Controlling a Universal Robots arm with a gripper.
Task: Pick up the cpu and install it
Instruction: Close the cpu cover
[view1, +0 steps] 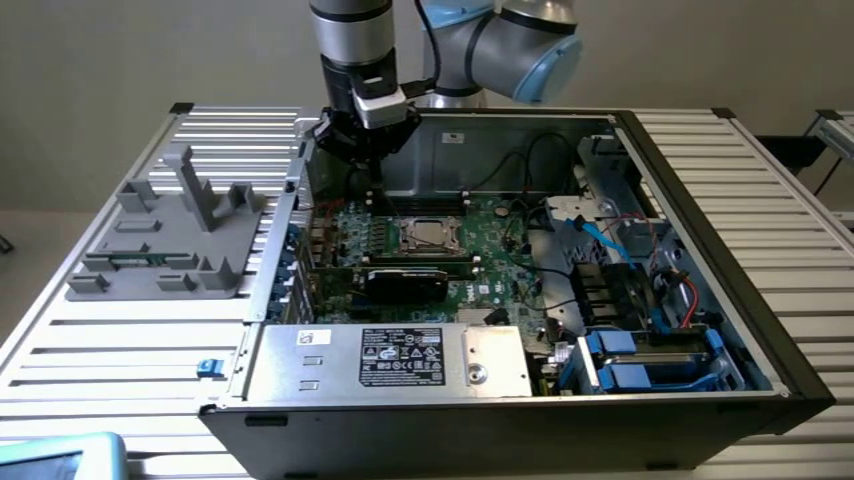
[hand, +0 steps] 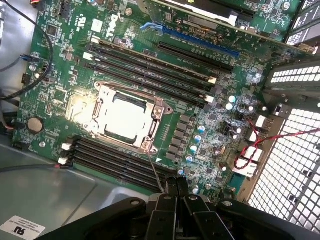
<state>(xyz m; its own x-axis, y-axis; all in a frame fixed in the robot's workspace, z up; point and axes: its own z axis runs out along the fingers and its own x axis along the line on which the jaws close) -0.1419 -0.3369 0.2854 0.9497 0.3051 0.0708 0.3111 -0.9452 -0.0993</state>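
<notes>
Glaring in wrist view, socketed cpu (hand: 124, 116) lies near the closed hand (hand: 177, 185).

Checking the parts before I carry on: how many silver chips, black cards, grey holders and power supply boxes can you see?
silver chip: 1
black card: 1
grey holder: 1
power supply box: 1
Total: 4

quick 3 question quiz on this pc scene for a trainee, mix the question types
1. True or false: the fingers hang over the green board inside the open case.
2. Fill in: the silver chip lies inside the socket's metal ____.
3. The fingers are: A) wide open B) shut on the silver chip C) shut, no chip between them.
Key: 1 true; 2 frame; 3 C.
</notes>
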